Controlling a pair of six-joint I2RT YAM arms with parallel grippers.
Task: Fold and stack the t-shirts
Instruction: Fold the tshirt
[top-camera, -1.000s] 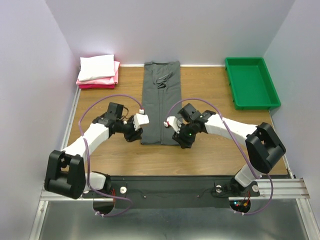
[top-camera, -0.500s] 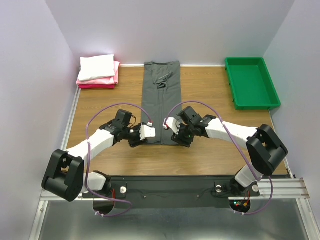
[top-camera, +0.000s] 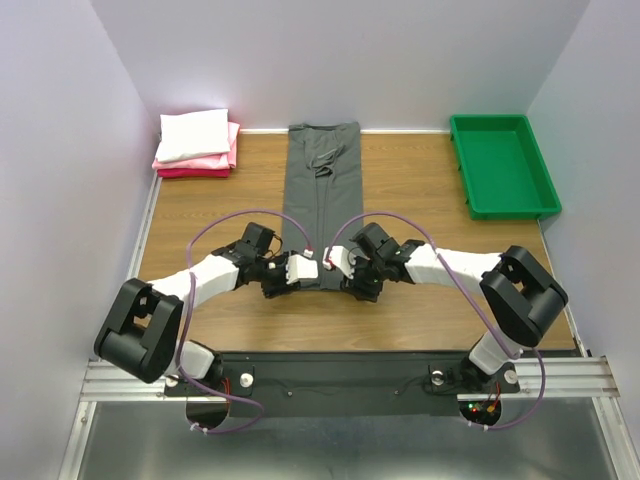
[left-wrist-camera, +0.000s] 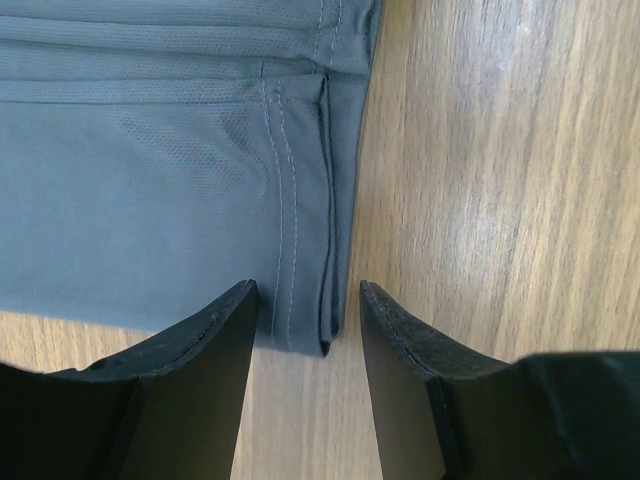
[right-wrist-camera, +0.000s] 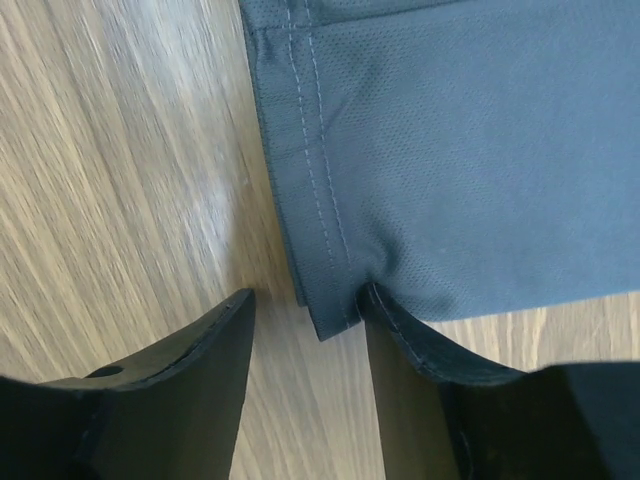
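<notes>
A stack of folded t-shirts (top-camera: 197, 145), white on pink and red, sits at the far left of the worktop (top-camera: 420, 210). The left tool (left-wrist-camera: 303, 325) is low at the near left corner of the dark charcoal t-shirt (top-camera: 320, 195), a long narrow strip running near to far in the middle. Its jaws are partly open astride the stitched hem, gripping nothing. The right tool (right-wrist-camera: 305, 315) is also partly open at the near right corner, with one finger touching cloth but nothing clamped. The green tray (top-camera: 490, 119) sits far right, well apart.

If either tool pinches only the top layer, the fold could slide apart on lifting. A finger dragging on the wood may push its corner away, and an uneven lift would skew the next fold.
</notes>
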